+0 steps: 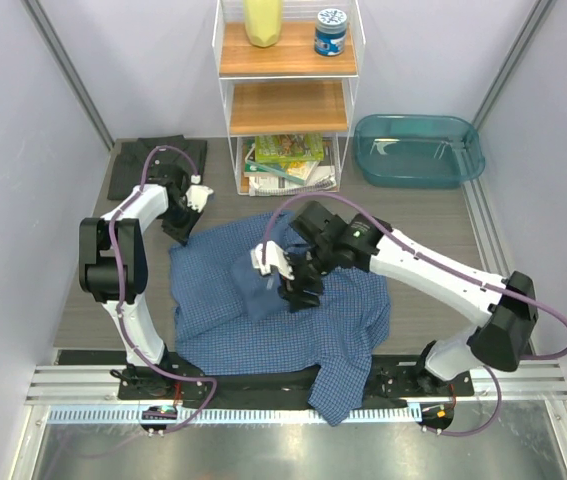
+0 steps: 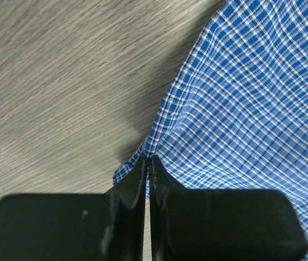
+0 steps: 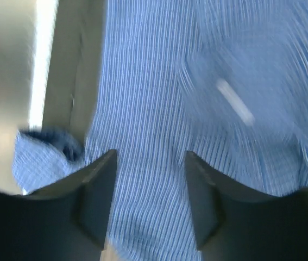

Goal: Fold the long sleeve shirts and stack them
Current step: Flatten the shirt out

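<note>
Left wrist: left claw [image 2: 147,160] clamped on blue shirt [image 2: 240,109] hem; right claw [image 3: 149,163] apart, empty. I'd keep hem taut.

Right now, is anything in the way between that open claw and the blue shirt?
Nothing visible does. The right gripper hangs open directly over the blue shirt, with only cloth beneath it. The left gripper is shut on the shirt's edge, away from that spot.
</note>
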Motion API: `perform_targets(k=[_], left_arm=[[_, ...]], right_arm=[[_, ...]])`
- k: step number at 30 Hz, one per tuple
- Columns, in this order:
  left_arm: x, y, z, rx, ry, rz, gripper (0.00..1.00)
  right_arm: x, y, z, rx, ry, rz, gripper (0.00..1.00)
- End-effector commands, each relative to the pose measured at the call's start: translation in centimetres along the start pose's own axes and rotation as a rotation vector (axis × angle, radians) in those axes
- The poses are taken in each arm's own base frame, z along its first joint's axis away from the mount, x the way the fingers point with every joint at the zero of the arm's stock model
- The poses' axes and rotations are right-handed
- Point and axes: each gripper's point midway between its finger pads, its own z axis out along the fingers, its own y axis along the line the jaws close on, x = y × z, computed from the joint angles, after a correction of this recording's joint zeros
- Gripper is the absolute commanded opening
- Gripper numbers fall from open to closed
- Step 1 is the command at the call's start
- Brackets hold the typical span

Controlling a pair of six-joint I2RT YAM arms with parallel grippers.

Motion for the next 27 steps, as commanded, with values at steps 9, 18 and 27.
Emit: perform_targets(k=[9,18,27], left_arm=[[-2.6,0.1,-2.6,0.013,-0.096,-0.024,0.0],[-2.2,-0.3,-2.4,0.034,-0.079,-0.018,0.0],[-1.8,-0.2,-2.0,0.031,-0.065,-0.003,0.0]], right_arm=[[12.7,-18.0,-11.4,0.584,0.112,0.206,0.44],[14.1,-21.6,-8.0,0.429,0.153,-0.049,0.81],[15.5,-24.4,-5.3,0.322,0.228,-0.164,0.81]])
